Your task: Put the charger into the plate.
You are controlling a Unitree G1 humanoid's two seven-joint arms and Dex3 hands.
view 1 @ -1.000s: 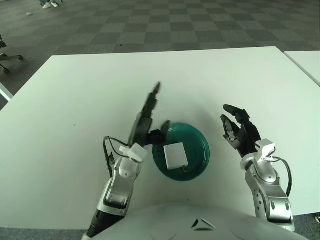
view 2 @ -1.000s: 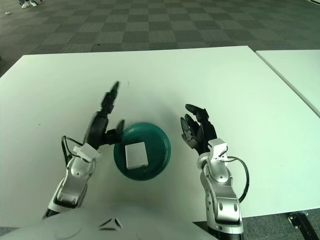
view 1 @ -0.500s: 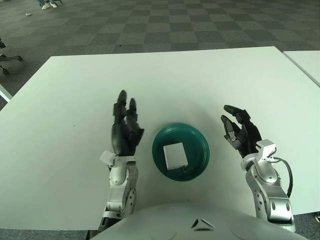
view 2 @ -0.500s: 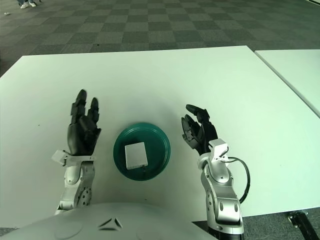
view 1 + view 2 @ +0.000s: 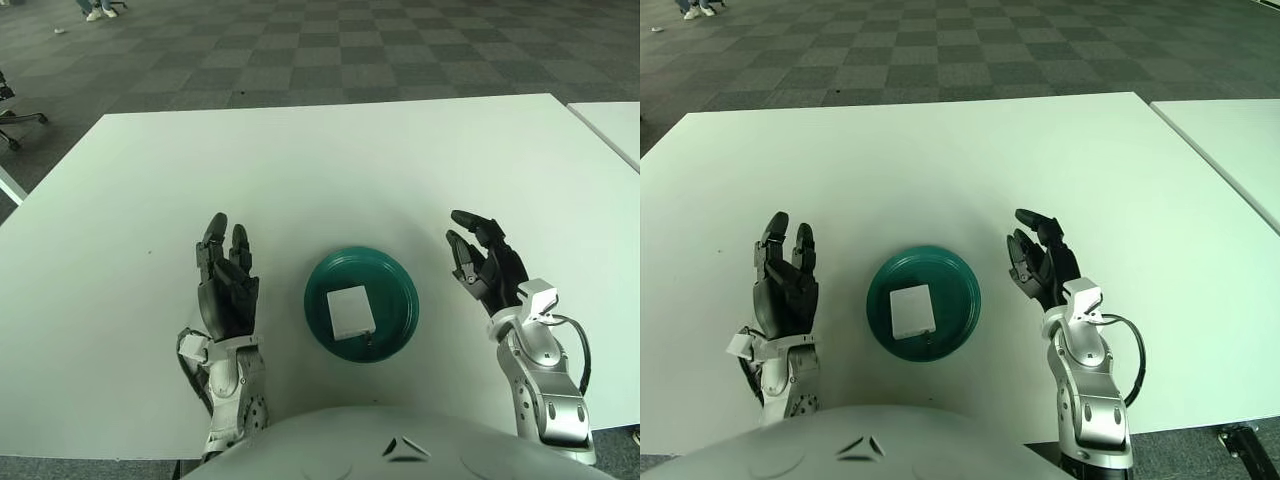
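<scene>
**Charger lies in the green plate, both hands empty at its sides**

At lower left of the frame the left hand (image 5: 226, 285) stands upright above the table, palm side turned toward the plate, its dark fingers (image 5: 213, 240) extended and slightly apart, gripping nothing. It is near the plate but clear of it.

In the lower centre sits the plate (image 5: 392, 283), round, dark teal-green, with a low rim. The charger (image 5: 350, 310) lies flat inside it, a little left of the plate's middle. It is a white block, roughly square with rounded corners, its broad face up. A small dark mark shows just below it on the plate floor; what it is cannot be told.

At lower right the right hand (image 5: 486, 265) is raised beside the plate, apart from it, palm turned inward toward the plate. Its black fingers (image 5: 468, 221) are loosely curved and spread, holding nothing. A silver forearm with a black cable looping at the wrist runs down to the frame's bottom edge.

The table (image 5: 330, 160) is plain white and matte, filling most of the frame. A second white tabletop (image 5: 615, 125) juts in at the right edge. Beyond, along the top, lies grey checkered carpet (image 5: 330, 45), with a chair base (image 5: 15, 112) at the far left edge.
</scene>
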